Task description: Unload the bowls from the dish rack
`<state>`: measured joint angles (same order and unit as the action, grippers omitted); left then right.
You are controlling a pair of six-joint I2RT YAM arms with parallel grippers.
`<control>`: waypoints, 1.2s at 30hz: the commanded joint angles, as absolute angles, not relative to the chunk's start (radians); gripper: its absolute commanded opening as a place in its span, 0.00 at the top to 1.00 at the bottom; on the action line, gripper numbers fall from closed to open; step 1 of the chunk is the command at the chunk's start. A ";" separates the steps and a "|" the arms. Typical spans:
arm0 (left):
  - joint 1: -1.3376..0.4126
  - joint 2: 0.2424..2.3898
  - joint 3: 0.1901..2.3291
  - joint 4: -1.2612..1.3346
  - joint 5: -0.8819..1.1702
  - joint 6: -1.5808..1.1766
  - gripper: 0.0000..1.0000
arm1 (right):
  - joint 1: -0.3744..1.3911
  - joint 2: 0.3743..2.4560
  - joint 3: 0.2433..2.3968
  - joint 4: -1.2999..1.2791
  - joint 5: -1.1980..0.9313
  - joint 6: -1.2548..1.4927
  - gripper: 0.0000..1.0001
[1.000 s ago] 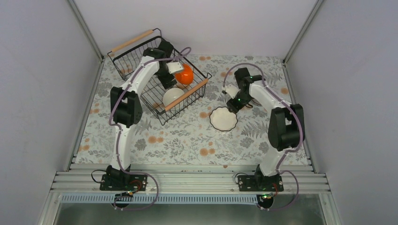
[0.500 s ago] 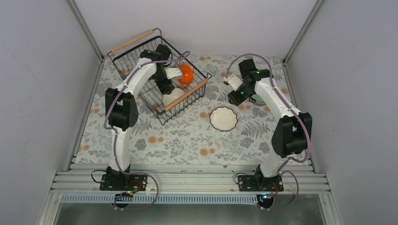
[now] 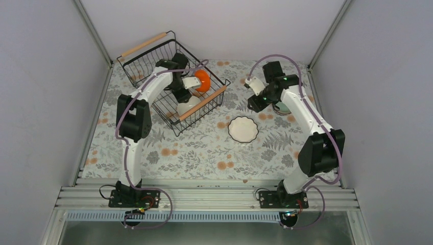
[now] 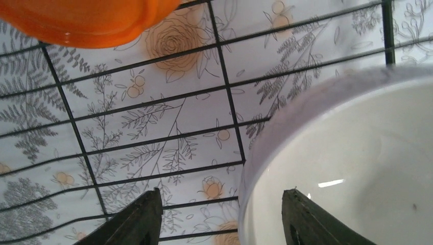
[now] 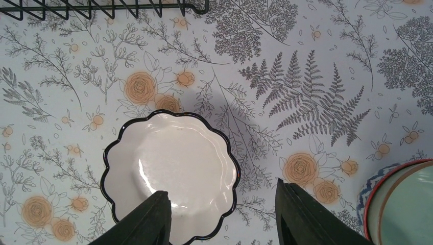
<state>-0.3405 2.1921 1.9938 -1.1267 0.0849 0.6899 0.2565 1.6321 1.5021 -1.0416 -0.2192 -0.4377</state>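
Observation:
The black wire dish rack (image 3: 144, 65) stands at the far left. It holds an orange bowl (image 3: 203, 79) and a plain white bowl (image 3: 182, 108). My left gripper (image 3: 182, 97) is inside the rack, open. In the left wrist view my left gripper (image 4: 222, 219) straddles the white bowl's (image 4: 352, 168) rim, one finger inside and one outside. The orange bowl (image 4: 87, 20) is beyond. A scallop-edged white bowl (image 3: 243, 129) sits on the table. My right gripper (image 3: 255, 103) hovers open and empty above and behind it; in the right wrist view the scalloped bowl (image 5: 171, 168) lies below my right gripper (image 5: 222, 214).
A pale green bowl (image 3: 282, 107) sits in a blue patterned, red-rimmed bowl (image 5: 375, 186) on the table under the right arm. The rack's near wooden handle (image 3: 202, 102) crosses in front of the white bowl. The rack's corner (image 5: 102, 7) shows in the right wrist view.
My left gripper moved from beside the orange bowl down to the white bowl's rim. My right arm rose and drew back from the scalloped bowl toward the far side.

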 commanded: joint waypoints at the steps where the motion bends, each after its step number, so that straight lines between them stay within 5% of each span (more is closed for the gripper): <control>1: -0.346 2.220 2.015 -1.106 0.138 0.674 0.48 | 0.264 1.597 1.532 -1.047 -0.241 -0.412 0.51; 10: -0.346 2.200 2.033 -1.137 0.175 0.670 0.97 | 0.264 1.552 1.554 -1.031 -0.225 -0.383 0.51; 18: -0.336 2.127 2.123 -1.179 0.028 0.639 0.98 | 0.254 1.532 1.585 -1.027 -0.208 -0.383 0.51; 28: -0.354 2.114 2.647 -1.331 -0.203 0.569 0.98 | 0.239 1.521 1.584 -1.010 -0.204 -0.379 0.51; 36: -0.404 1.848 2.419 -1.115 -0.032 0.550 0.98 | 0.204 1.497 1.586 -0.948 -0.157 -0.337 0.52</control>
<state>-0.3763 1.9545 2.4741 -1.2274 -0.1471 0.5842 0.2340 1.5482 1.5646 -1.0092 -0.1997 -0.3828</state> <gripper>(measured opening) 0.039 0.481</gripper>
